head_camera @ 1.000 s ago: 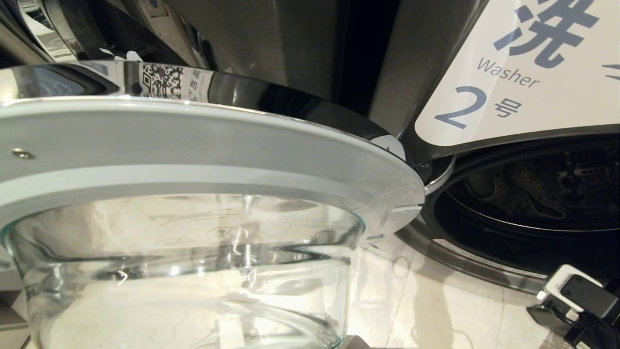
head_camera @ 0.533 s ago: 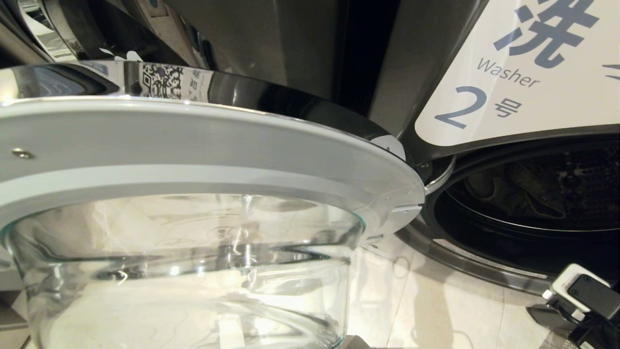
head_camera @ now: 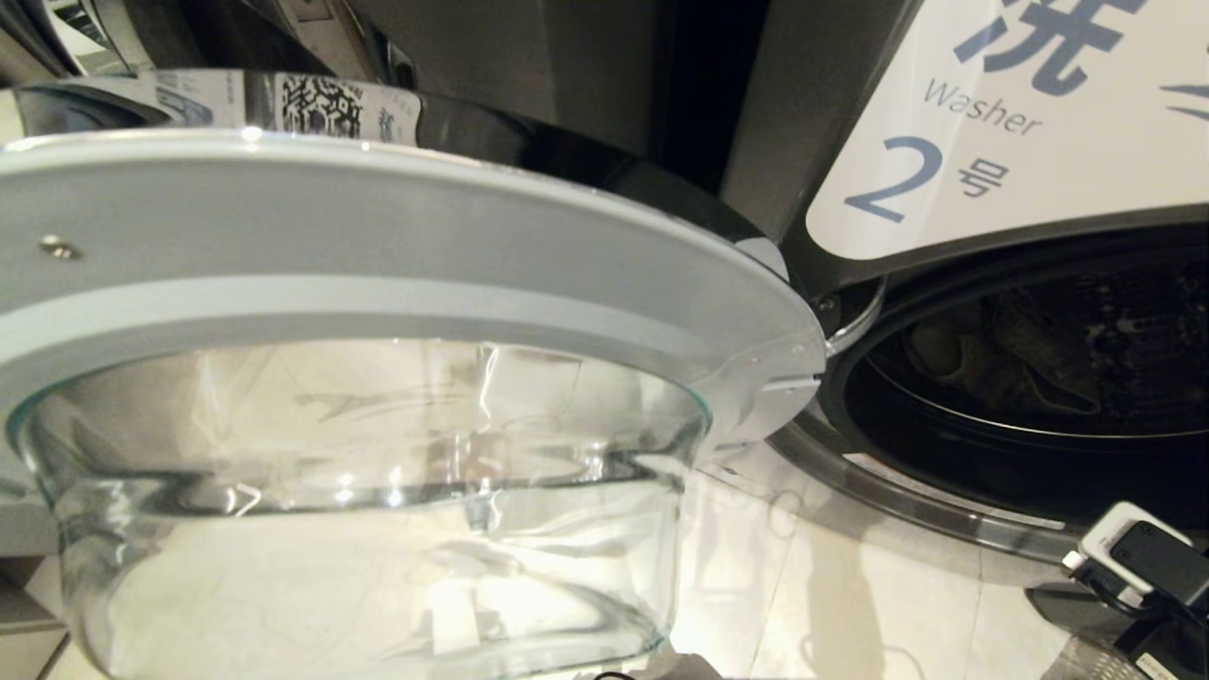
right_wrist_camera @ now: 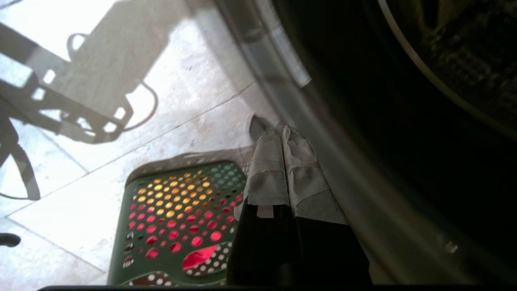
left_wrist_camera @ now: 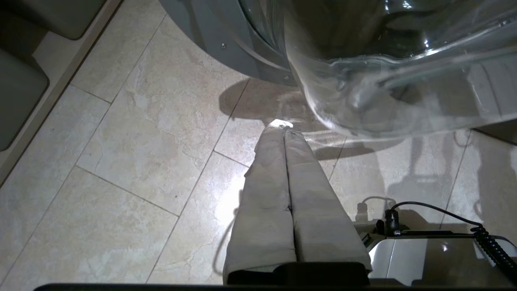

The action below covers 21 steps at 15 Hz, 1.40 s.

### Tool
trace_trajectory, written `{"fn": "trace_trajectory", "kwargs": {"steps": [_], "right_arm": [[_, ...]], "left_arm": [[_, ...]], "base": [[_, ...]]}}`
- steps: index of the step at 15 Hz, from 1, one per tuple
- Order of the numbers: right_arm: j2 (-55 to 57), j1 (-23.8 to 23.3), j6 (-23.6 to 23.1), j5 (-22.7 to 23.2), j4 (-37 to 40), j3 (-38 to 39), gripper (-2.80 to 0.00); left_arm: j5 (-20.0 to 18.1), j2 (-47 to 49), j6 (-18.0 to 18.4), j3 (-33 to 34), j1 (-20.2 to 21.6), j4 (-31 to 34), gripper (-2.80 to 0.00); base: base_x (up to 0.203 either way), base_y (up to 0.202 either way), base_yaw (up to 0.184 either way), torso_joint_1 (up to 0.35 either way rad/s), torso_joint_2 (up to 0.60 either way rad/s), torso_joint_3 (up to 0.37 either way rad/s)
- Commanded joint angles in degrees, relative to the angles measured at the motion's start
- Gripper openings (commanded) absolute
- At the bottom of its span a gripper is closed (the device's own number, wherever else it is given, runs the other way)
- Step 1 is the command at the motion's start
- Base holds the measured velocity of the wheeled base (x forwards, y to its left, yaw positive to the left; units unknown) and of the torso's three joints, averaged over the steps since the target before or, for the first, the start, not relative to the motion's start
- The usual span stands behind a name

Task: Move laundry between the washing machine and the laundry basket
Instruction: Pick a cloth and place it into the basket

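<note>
Right gripper [right_wrist_camera: 280,131] has its taped fingers pressed together on nothing, just beside the chrome rim of the washing machine [head_camera: 1001,283], whose door [head_camera: 397,283] stands swung wide, its domed glass bulging outward. Below and beside the fingers sits the laundry basket [right_wrist_camera: 177,226], green and perforated, upright on the floor [right_wrist_camera: 72,210] with red-pink and mustard laundry [right_wrist_camera: 173,210] showing through its holes. Inside the dark drum past the fingers lies a dull garment [head_camera: 1001,364]. Left gripper [left_wrist_camera: 282,131], likewise closed and empty, hangs over tiles beneath the door glass.
</note>
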Motion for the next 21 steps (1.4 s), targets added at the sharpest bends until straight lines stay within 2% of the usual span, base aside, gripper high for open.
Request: {"fn": "trace_trajectory", "kwargs": {"steps": [1, 5, 7, 12, 14, 18, 21], "right_arm": [[1.1, -0.3, -0.3, 0.0, -0.2, 0.0, -2.80], [1.5, -0.3, 0.2, 0.0, -0.2, -0.1, -2.80], [3.5, -0.3, 1.8, 0.3, -0.2, -1.3, -2.80], [17.3, -0.2, 7.3, 0.5, -1.6, -11.2, -2.80], [25.2, -0.2, 8.4, 0.5, -8.8, -13.4, -2.80], [38.8, -0.3, 7.4, 0.5, -33.2, -15.6, -2.80], [40.6, -0.3, 5.4, 0.6, -35.4, -21.4, -2.80]], "left_arm": [[0.0, 0.0, 0.0, 0.1, 0.0, 0.0, -2.80], [0.0, 0.0, 0.0, 0.0, 0.0, 0.0, -2.80], [0.0, 0.1, 0.0, 0.0, 0.0, 0.0, -2.80], [0.0, 0.0, 0.0, 0.1, 0.0, 0.0, -2.80], [0.0, 0.0, 0.0, 0.0, 0.0, 0.0, -2.80], [0.0, 0.1, 0.0, 0.0, 0.0, 0.0, -2.80], [0.0, 0.0, 0.0, 0.0, 0.0, 0.0, -2.80]], "base": [[-0.187, 0.000, 0.000, -0.001, 0.00, 0.006], [-0.182, 0.000, 0.000, -0.001, 0.00, 0.004], [0.000, 0.000, 0.000, 0.000, 0.00, 0.000], [0.000, 0.000, 0.000, 0.000, 0.00, 0.000], [0.000, 0.000, 0.000, 0.000, 0.00, 0.000], [0.000, 0.000, 0.000, 0.000, 0.00, 0.000], [0.000, 0.000, 0.000, 0.000, 0.00, 0.000]]}}
